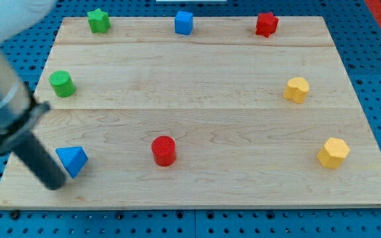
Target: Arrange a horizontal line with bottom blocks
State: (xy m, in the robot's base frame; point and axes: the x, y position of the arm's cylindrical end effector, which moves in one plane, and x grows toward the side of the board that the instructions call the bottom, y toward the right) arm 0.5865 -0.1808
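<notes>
My tip [55,183] rests on the wooden board [197,125] at the view's bottom left, just left of and slightly below the blue triangle block [72,160], nearly touching it. A red cylinder [164,150] stands to the right of the triangle in the bottom row. A yellow hexagon block [333,153] sits at the bottom right. The rod [35,155] slants up to the left into the blurred arm.
A green cylinder [62,83] is at the left middle. A yellow block [296,89] is at the right middle. Along the top stand a green star [98,20], a blue block [184,22] and a red star [266,24]. The board lies on a blue perforated table.
</notes>
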